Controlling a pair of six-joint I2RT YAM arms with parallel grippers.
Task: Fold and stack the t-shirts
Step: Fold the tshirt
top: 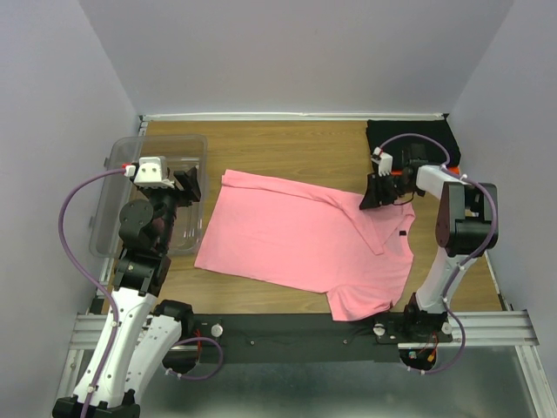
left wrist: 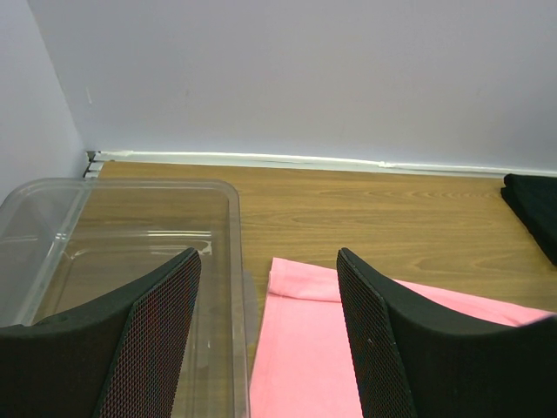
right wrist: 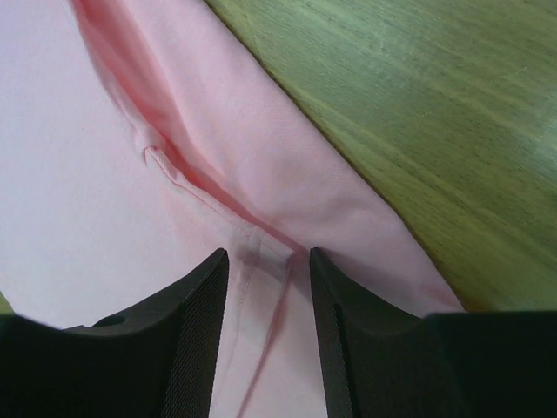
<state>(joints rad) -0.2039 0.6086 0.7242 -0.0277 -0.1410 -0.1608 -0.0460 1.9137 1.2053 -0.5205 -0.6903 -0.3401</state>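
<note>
From above, the black t-shirt [top: 435, 135] lies folded in the far right corner of the table [top: 287, 144], so that garment looks finished. The pink t-shirt [top: 296, 239] lies mostly flat across the middle, slanting from near the far left down toward the near right edge, with its far side and sleeve turned over along the whole far edge; its folding has begun. An orange-red shirt shows under the black one. A clear tub [top: 113, 200] sits at the left edge. The right tool [top: 376, 193] is at the pink shirt's far right edge, just beside the black one. The left tool [top: 190, 183] hangs over the tub's right wall. Bare wood runs along the far edge, which leaves room to fold.

In the left wrist view, the left tool [left wrist: 267, 257] stands spread wide with nothing between its fingers. The tub [left wrist: 130, 183] is below to its left, a pink corner [left wrist: 296, 348] ahead, and open wood beyond.

In the right wrist view, the right tool [right wrist: 268, 257] has its jaws partly apart, straddling a raised seam of pink cloth [right wrist: 87, 192]. Whether the pads touch it cannot be told. The shirt's edge runs diagonally, with bare table [right wrist: 418, 104] beyond.
</note>
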